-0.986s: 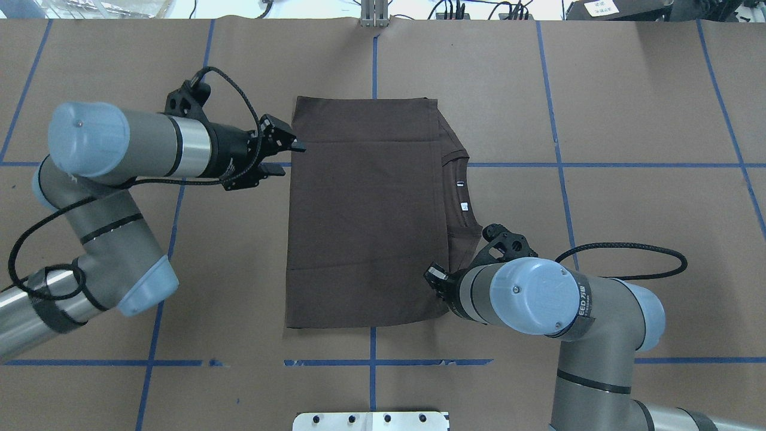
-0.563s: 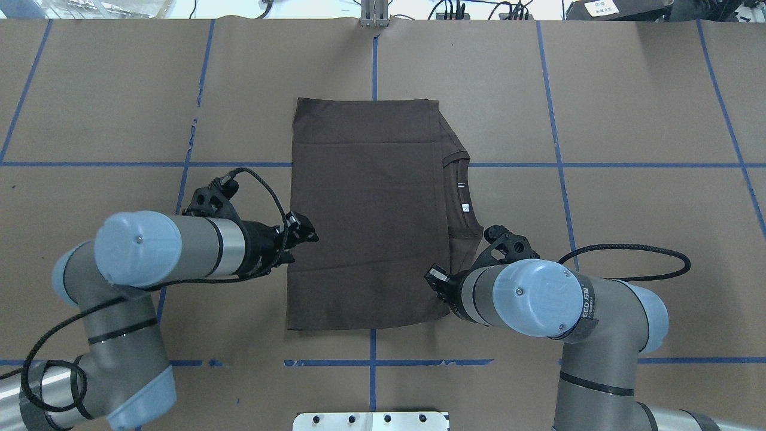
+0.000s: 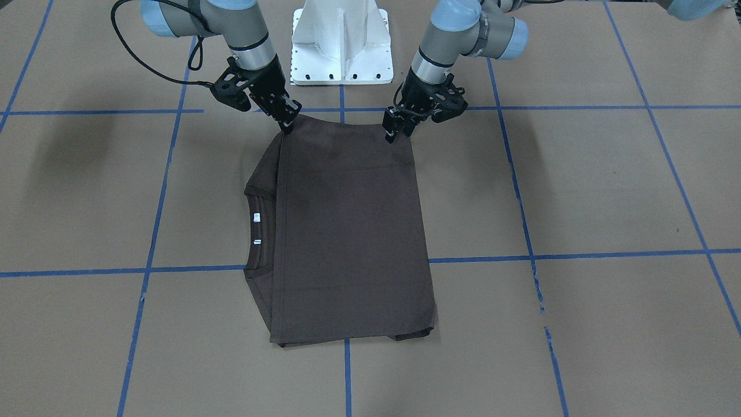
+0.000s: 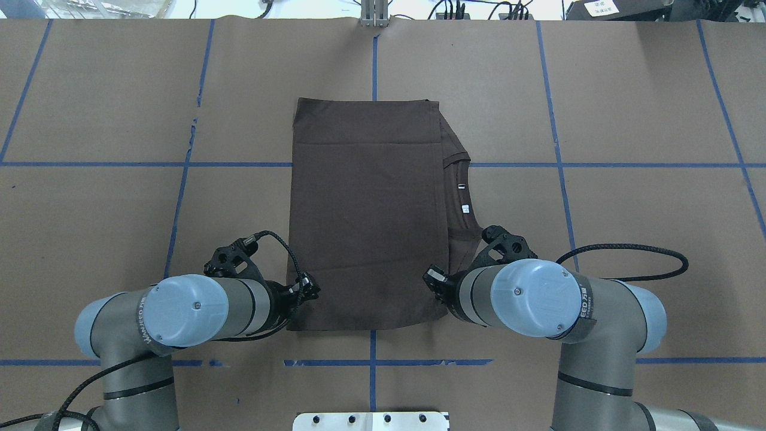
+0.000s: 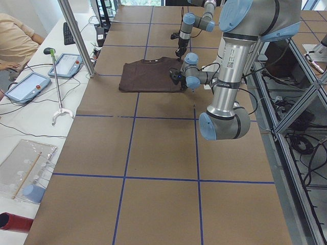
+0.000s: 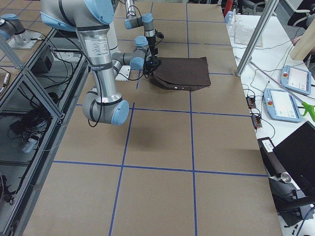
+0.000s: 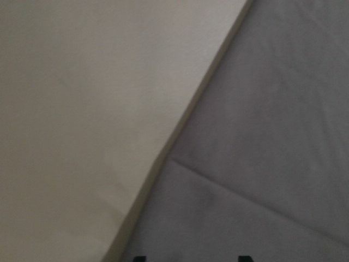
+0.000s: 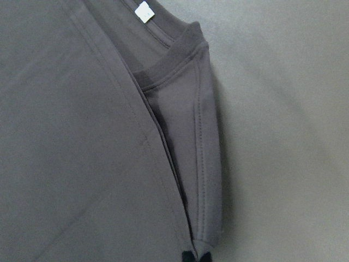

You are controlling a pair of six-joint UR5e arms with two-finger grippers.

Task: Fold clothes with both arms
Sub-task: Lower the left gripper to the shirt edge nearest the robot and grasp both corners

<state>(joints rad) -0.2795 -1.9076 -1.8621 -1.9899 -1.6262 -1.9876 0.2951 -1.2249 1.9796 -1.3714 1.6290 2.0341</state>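
I see the dark brown T-shirt (image 4: 365, 221) lying flat on the brown surface (image 4: 598, 239). It is folded to a rectangle that stretches away from both claws, and its near hem runs between them. My right claw (image 3: 288, 124) is down at its corner of that hem, tips pinched together on the cloth edge. My left claw (image 3: 393, 132) sits at the opposite near corner, tips spread apart over the fabric edge, gripping nothing. The ribbed collar (image 8: 174, 54) and white neck tags (image 3: 255, 218) lie beyond the right claw, along the fold's outer side.
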